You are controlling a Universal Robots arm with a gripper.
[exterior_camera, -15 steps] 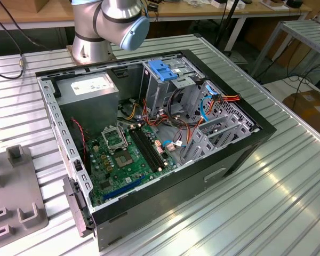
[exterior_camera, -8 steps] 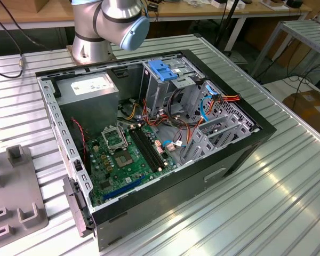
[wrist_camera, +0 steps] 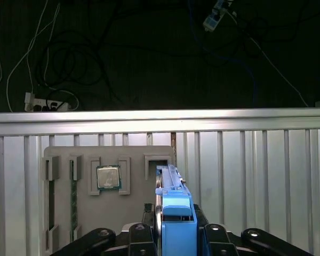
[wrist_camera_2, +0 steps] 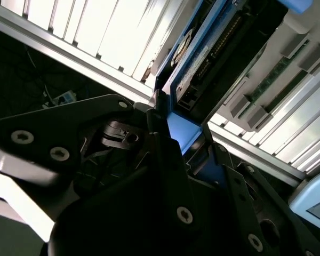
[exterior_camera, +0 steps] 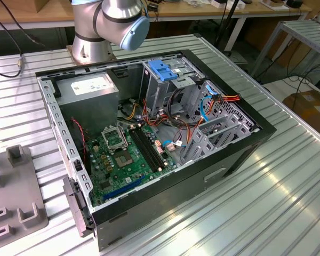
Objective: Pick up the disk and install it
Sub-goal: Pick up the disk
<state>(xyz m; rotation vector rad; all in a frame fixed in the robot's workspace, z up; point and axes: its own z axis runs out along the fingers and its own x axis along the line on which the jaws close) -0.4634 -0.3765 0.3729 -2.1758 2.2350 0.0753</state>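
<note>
In both wrist views my gripper [wrist_camera: 174,237] [wrist_camera_2: 177,140] is shut on the disk [wrist_camera: 169,186] [wrist_camera_2: 202,53]. The disk is a dark flat drive with blue side rails, held on edge. A black finger [wrist_camera: 141,234] presses each side of its blue end tab. The disk's far end lines up with a slot of the grey holder plate [wrist_camera: 133,202]; I cannot tell whether it rests in that slot. In the exterior view the open computer case [exterior_camera: 245,144] lies on the table, with the metal drive cage with a blue top [exterior_camera: 162,69] at its back.
The holder plate [exterior_camera: 16,208] also carries a square processor chip [wrist_camera: 108,177] and sits on the ribbed aluminium table [exterior_camera: 288,202] at the exterior view's left. Inside the case are the grey power-supply box [exterior_camera: 90,88], the green motherboard [exterior_camera: 125,154] and loose cables [exterior_camera: 176,141]. The arm's base [exterior_camera: 90,45] stands behind the case.
</note>
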